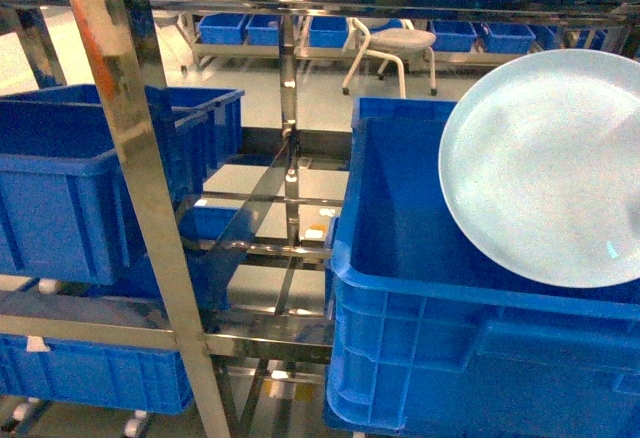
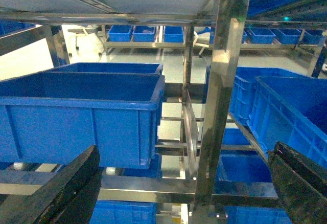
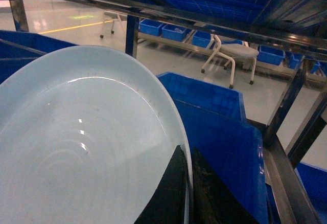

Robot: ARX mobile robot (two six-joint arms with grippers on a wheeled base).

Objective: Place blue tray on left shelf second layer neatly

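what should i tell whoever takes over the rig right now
Right claw: shut on the tray rim, tray held tilted over a blue crate on the right.
Left claw: open, empty, facing the left rack.
Done: tray picked up.
Left: carry it across to the left shelf's second layer and set it down neatly.

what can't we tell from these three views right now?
- Right gripper: right wrist view shows its fingers clamped on the white tray rim; in the head view the frame edge cuts it off.
- Tray's right rim: cut by the head view's edge.
- Left gripper: only dark finger edges in the left wrist view's bottom corners; wide apart, nothing between.
- Blue crate floor: hidden by the tray.
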